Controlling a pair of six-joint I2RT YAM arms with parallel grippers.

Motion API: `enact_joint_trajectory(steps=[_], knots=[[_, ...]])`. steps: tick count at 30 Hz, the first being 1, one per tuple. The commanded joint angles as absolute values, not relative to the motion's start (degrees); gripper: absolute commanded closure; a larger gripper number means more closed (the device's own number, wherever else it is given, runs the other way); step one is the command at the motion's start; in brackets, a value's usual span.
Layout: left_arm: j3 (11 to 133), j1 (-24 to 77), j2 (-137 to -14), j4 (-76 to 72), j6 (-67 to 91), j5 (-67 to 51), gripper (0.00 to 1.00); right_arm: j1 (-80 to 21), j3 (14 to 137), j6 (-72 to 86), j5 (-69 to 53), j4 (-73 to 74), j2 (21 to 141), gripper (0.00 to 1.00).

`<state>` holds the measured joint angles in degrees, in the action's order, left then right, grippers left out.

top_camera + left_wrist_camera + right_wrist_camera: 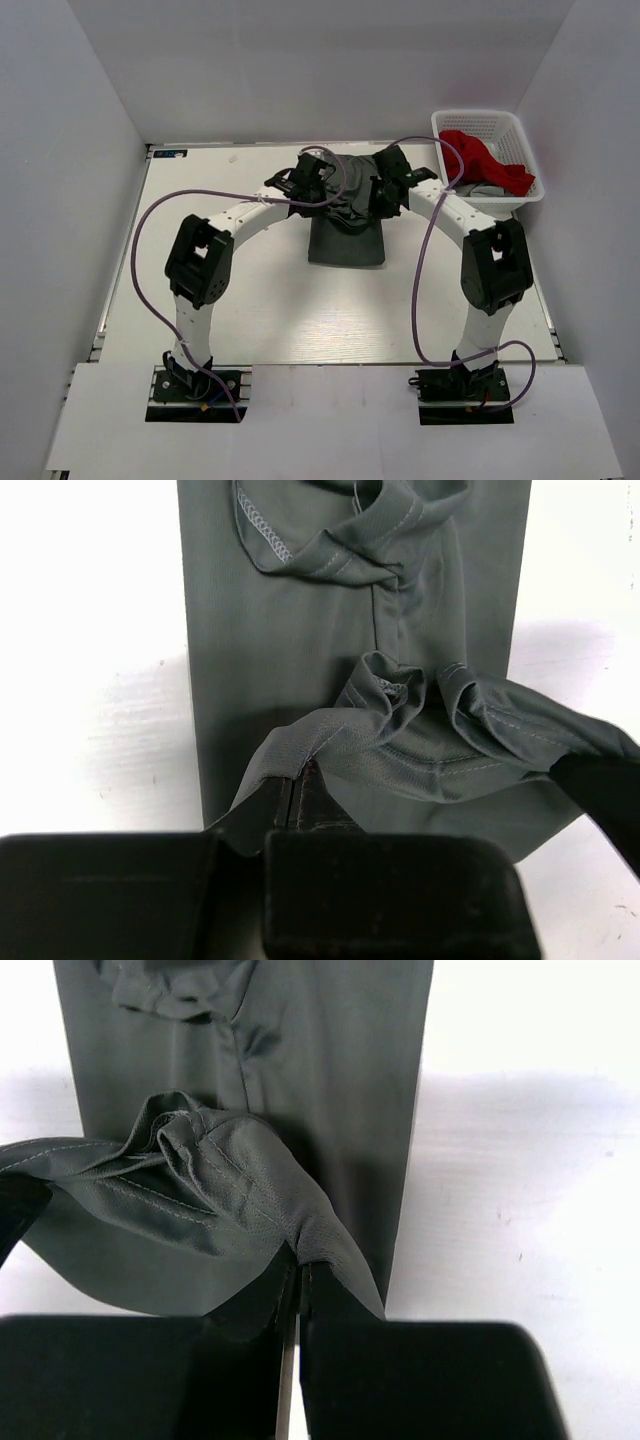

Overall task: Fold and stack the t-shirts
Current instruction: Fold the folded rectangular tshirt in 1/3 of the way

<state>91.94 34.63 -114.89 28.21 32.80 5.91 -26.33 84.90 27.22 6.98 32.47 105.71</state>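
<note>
Top external view: a white plastic lattice basket point(470, 116) sits at the far right corner of the white table point(250, 300). It holds a crumpled bright red t-shirt point(480, 152) lying over some grey cloth point(488, 189). Purple cables point(200, 195) loop over both arms. The dark olive-grey t-shirt point(346, 243) lies mid-table as a narrow folded strip, with its far end raised. The left gripper point(296, 798) is pinched tight on one bunched corner and the right gripper point(299, 1278) on the other. The cloth sags between them above the flat part.
</note>
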Motion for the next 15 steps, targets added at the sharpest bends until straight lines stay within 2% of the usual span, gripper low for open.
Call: enact_joint_trajectory(steps=[1,15], knots=[[95.00,33.23,-115.22,25.85,31.03,3.60,1.00,-24.88,88.77,24.87,4.31,30.41,106.96,1.00],[99.05,30.24,-122.34,21.54,29.00,0.18,0.99,-20.83,94.65,23.11,-5.36,27.69,115.92,1.00]])
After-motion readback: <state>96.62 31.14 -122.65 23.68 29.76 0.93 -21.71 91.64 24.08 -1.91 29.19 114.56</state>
